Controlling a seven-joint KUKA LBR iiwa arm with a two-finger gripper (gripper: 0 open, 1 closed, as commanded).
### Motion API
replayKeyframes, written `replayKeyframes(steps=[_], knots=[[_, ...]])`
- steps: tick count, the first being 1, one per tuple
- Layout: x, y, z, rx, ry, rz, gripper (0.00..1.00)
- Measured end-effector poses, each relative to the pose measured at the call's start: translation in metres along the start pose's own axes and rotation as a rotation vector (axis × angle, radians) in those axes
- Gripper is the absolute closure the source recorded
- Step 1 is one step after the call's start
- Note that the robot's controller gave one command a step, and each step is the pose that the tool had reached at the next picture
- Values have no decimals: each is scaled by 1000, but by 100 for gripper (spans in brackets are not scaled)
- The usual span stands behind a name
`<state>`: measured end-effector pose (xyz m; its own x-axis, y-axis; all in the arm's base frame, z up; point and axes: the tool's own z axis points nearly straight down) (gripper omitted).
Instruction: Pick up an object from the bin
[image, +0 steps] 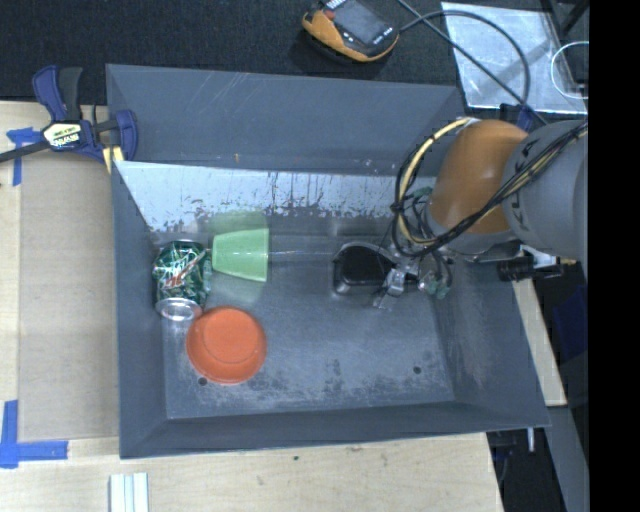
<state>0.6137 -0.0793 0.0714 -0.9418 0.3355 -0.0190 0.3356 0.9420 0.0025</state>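
Observation:
My gripper (390, 281) hangs low over the bin floor, right of the middle and close to the back wall. A black, rounded shape (355, 268) sits right against its left side; I cannot tell whether it is a loose thing or part of the gripper. The nearest clear thing is a light green plastic cup (242, 254) lying on its side, well to the gripper's left by the back wall. Nothing shows as held.
A crumpled green drinks can (180, 280) lies at the far left beside the cup. An orange round bowl (227, 345) rests upside down in front of it. The arm with its orange cover and cables reaches in over the right wall.

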Motion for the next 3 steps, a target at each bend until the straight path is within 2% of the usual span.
replayKeyframes(steps=[1, 2, 3], knots=[[1, 0, -3, 0, 1, 0, 100], [4, -1, -18, 3, 13, -1, 100], [2, 0, -33, 1, 8, -2, 100]])
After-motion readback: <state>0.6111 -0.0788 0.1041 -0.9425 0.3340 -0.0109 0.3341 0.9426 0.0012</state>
